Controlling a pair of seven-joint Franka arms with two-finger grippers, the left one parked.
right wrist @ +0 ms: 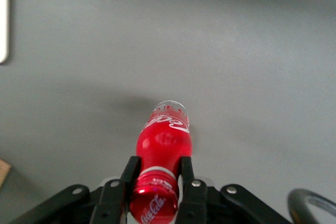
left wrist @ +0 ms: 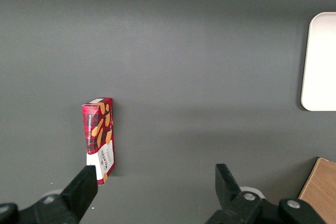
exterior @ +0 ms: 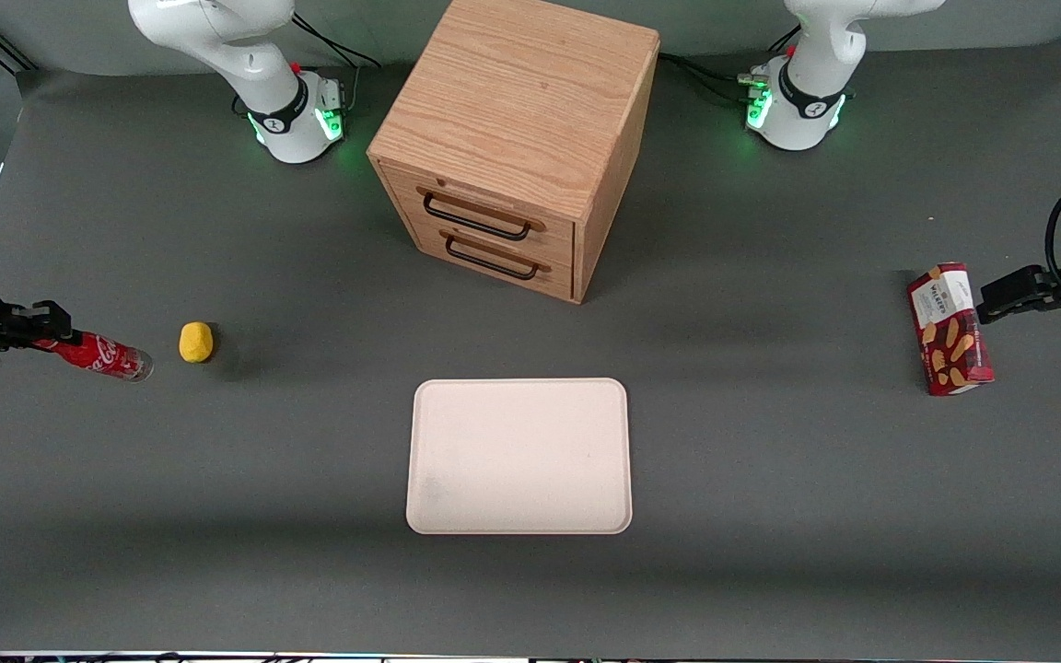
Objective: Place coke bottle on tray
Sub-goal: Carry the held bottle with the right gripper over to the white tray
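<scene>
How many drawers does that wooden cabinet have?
2, as far as shows: the upper drawer and the lower drawer, stacked on the cabinet front. The gripper holds the coke bottle at the working arm's end.

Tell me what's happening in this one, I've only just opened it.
The right arm's gripper is closed around the cap end of the coke bottle, at the working arm's end of the table. The bottle hangs base down above the table. The tray lies bare in front of the wooden drawer cabinet, nearer the front camera, so the bottle has not yet been placed on it. A red snack box lies toward the parked arm's end.
</scene>
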